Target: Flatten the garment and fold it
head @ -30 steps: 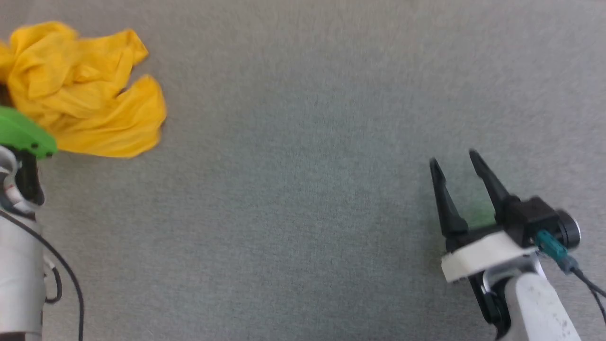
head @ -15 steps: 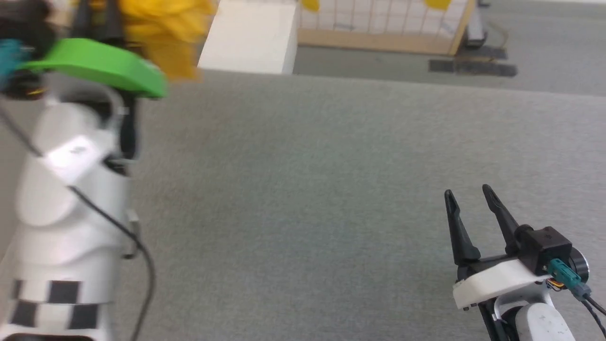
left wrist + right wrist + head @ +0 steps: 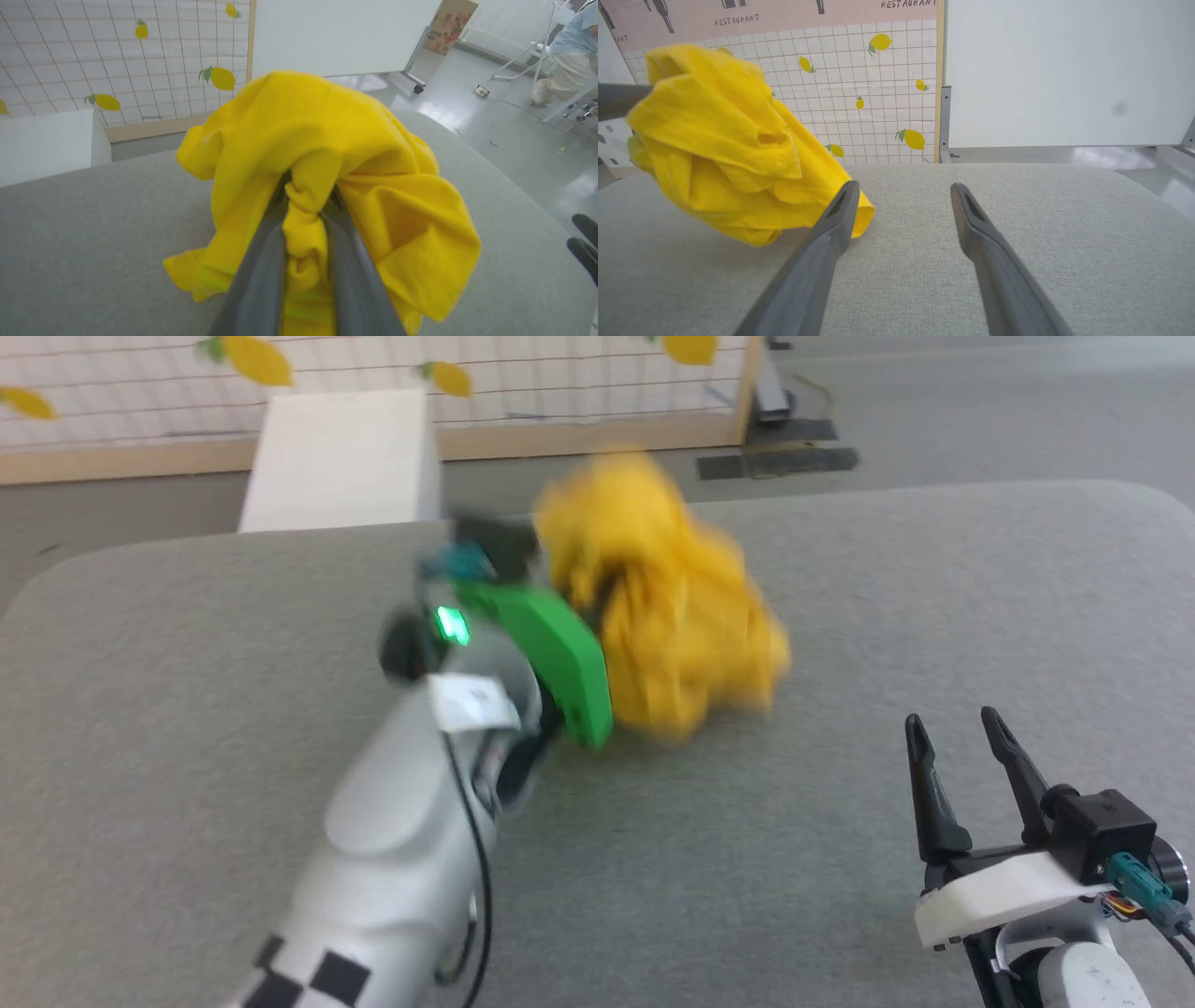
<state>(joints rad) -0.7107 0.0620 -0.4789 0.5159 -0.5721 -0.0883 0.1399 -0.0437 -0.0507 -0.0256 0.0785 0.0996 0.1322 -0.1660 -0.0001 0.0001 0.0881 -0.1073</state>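
Left gripper (image 3: 306,186) clamped on the bunched shirt (image 3: 299,121); right gripper (image 3: 949,717) spread wide and empty.
The left fingertips are buried in cloth, and the head view smears the shirt with blur. It is a bright yellow wad, folds hiding sleeves and collar, hanging over the far middle of the grey table (image 3: 840,859), ahead and left of the right gripper's 2 fingers.

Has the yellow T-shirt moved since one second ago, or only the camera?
Yes, upward. The T-shirt lay on the grey table; now it hangs in the left gripper, lifted off that table.
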